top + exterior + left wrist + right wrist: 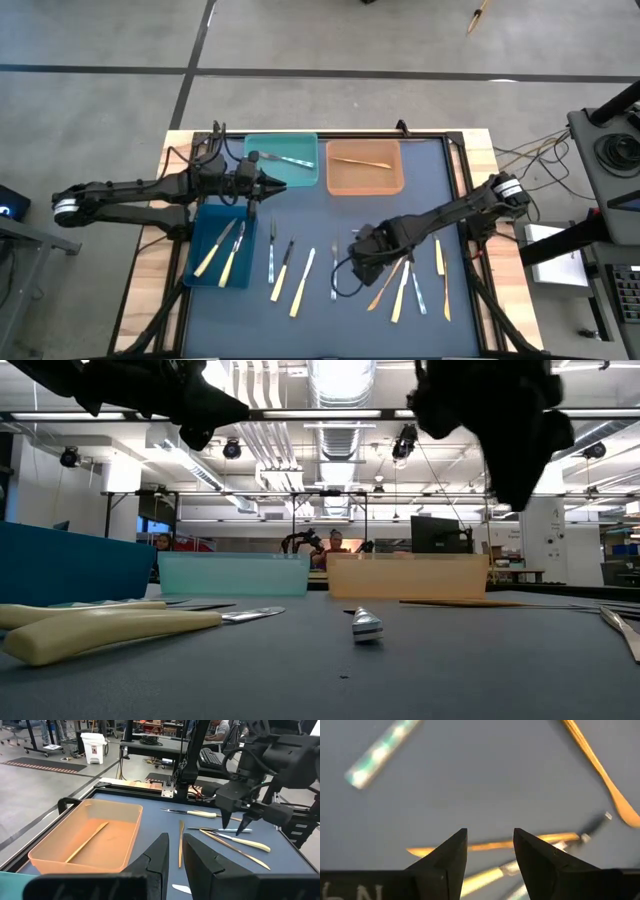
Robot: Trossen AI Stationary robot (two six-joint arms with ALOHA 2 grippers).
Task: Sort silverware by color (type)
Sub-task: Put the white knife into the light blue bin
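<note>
Several slim knives, forks and spoons lie flat on the dark mat: a row near its middle and a fan of orange-tan, pale yellow and silvery pieces to the right. My right gripper hangs open above the left part of that fan; in its wrist view an orange-tan piece lies just beyond the fingertips. My left gripper hovers by the teal bin's near edge, open by a narrow gap and empty.
Three bins stand on the mat's far and left parts: a teal bin with a silvery piece, an orange bin with one orange-tan piece, and a dark blue bin with two yellow pieces. Cables run along the table's right side.
</note>
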